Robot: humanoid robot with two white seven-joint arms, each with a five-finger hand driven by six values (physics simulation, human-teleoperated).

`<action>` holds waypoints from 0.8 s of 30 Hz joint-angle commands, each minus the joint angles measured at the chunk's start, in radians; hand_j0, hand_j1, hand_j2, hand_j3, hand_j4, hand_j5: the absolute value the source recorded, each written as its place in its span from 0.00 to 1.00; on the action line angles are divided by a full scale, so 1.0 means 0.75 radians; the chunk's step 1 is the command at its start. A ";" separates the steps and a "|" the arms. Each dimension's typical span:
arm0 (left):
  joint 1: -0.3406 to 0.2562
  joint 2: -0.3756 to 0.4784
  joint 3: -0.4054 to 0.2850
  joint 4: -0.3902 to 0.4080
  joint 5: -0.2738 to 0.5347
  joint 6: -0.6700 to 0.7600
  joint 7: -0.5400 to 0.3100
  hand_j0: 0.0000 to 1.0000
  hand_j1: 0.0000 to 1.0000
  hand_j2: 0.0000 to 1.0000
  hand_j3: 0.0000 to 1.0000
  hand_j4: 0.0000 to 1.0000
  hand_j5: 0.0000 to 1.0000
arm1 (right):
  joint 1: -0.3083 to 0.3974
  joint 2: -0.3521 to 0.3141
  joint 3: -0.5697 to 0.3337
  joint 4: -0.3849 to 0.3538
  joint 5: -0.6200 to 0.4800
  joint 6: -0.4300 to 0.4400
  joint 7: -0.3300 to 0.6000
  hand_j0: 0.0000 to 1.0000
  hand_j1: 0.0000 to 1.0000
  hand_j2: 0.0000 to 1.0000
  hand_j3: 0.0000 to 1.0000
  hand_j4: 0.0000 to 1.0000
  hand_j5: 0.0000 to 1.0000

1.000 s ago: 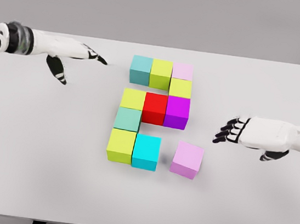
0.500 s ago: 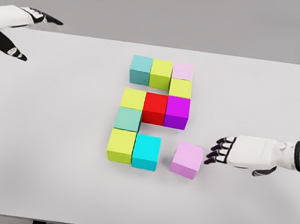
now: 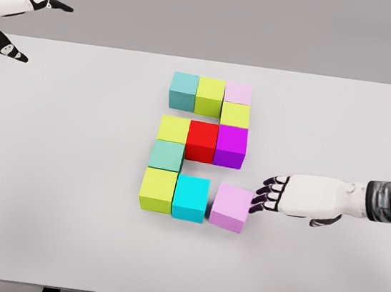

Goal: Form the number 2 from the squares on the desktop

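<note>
— What's on the white table (image 3: pixel 66 194)?

— Ten cubes shaping a 2: teal, lime, pale pink on top, and the cyan cube (image 3: pixel 191 199) in the bottom row.

— And the lilac cube (image 3: pixel 230 207)?

— Just beside the cyan one, slightly skewed. My right hand (image 3: pixel 297 197) has its fingertips (image 3: pixel 261 196) against its right face, fingers bunched together, grasping nothing.

— Your left hand (image 3: pixel 11 10)?

— Raised at the far left corner, fingers spread.

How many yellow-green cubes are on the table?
4: top-row cube, one below the pale pink cube, one left of the red cube, bottom-left cube. None seems hidden.
</note>
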 commanded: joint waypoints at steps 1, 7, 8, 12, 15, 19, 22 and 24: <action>0.000 -0.003 0.002 0.003 0.009 0.004 0.001 1.00 1.00 1.00 1.00 1.00 1.00 | 0.000 0.007 0.000 0.000 -0.009 0.003 0.000 1.00 1.00 1.00 1.00 1.00 1.00; 0.004 0.003 0.002 0.003 0.009 0.004 0.001 1.00 1.00 1.00 1.00 1.00 1.00 | -0.014 0.027 0.000 0.000 -0.011 0.003 0.000 1.00 1.00 1.00 1.00 1.00 1.00; 0.002 0.005 0.006 0.003 0.009 0.004 0.001 1.00 1.00 1.00 1.00 1.00 1.00 | -0.014 0.027 0.000 0.000 -0.011 0.003 0.000 1.00 1.00 1.00 1.00 1.00 1.00; 0.000 0.005 0.006 0.009 0.009 0.004 0.001 1.00 1.00 1.00 1.00 1.00 1.00 | -0.022 0.025 -0.004 0.002 -0.011 0.003 0.000 1.00 1.00 1.00 1.00 1.00 1.00; -0.002 0.007 0.006 0.007 0.009 0.004 0.001 1.00 1.00 1.00 1.00 1.00 1.00 | -0.023 0.013 -0.002 0.004 -0.011 0.003 0.000 1.00 1.00 1.00 1.00 1.00 1.00; -0.004 0.017 0.008 0.009 0.009 0.004 0.001 1.00 1.00 1.00 1.00 1.00 1.00 | -0.020 -0.012 0.000 0.008 -0.009 0.003 0.000 1.00 1.00 1.00 1.00 1.00 1.00; -0.004 0.019 0.008 0.009 0.009 0.004 0.001 1.00 1.00 1.00 1.00 1.00 1.00 | -0.018 -0.038 0.000 0.008 -0.007 0.003 0.000 1.00 1.00 1.00 1.00 1.00 1.00; -0.004 0.019 0.008 0.009 0.009 0.004 0.001 1.00 1.00 1.00 1.00 1.00 1.00 | -0.016 -0.040 0.000 0.008 -0.007 0.003 0.000 1.00 1.00 1.00 1.00 1.00 1.00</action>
